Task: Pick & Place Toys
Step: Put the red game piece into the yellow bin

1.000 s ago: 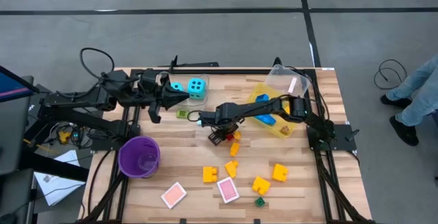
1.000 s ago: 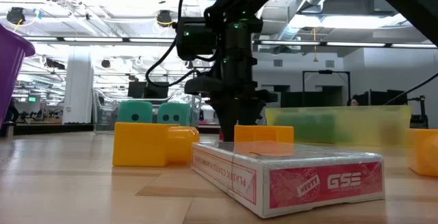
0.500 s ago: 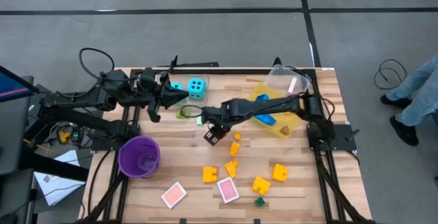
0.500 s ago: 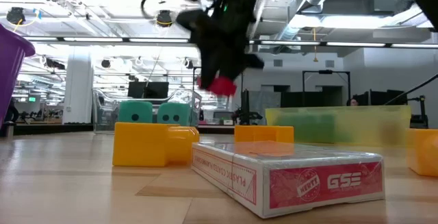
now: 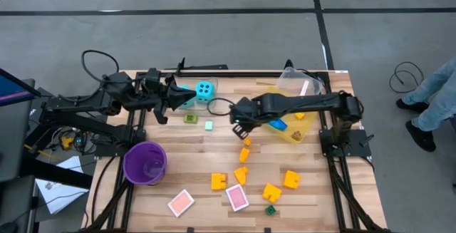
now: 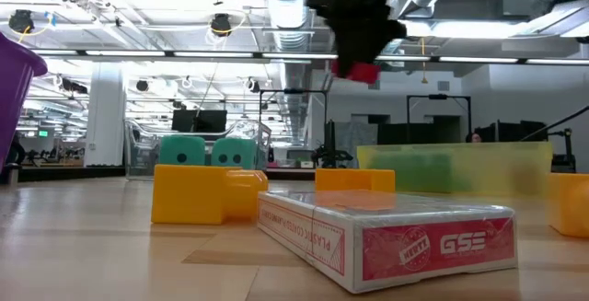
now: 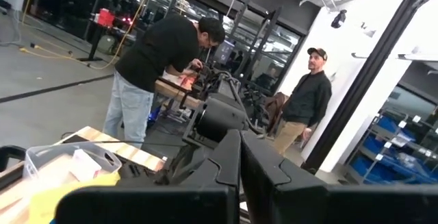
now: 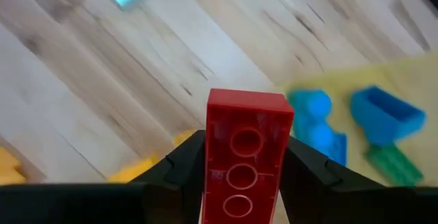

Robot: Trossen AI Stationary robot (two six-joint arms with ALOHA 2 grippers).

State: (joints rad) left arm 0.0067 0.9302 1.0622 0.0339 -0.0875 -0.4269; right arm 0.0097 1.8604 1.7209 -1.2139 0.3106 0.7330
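The right gripper [image 5: 240,124] is hanging above the middle of the wooden table [image 5: 185,158], its two fingers clamping a red brick [image 8: 243,154] between them; in the right wrist view the brick is standing on end between the dark fingers [image 8: 179,164], its underside with three round sockets facing the camera. In the low view the same red brick [image 6: 357,69] is showing high above the tabletop, clear of everything lying on it. Just beside the gripper, toward the right arm's base, the yellow plastic bin [image 5: 302,129] is sitting with blue bricks [image 5: 277,125] inside it. Below the gripper in the high view, orange bricks [image 5: 244,154] and yellow bricks [image 5: 271,192] are lying scattered on the table, with two pink cards [image 5: 236,197] nearer the front edge and a purple cup [image 5: 145,162] off toward the left arm's side. The left gripper [image 5: 187,99] is waiting at the far edge, its fingers pressed together on nothing, next to a cyan die [image 5: 205,90], with a small green brick [image 5: 190,118] lying near it.
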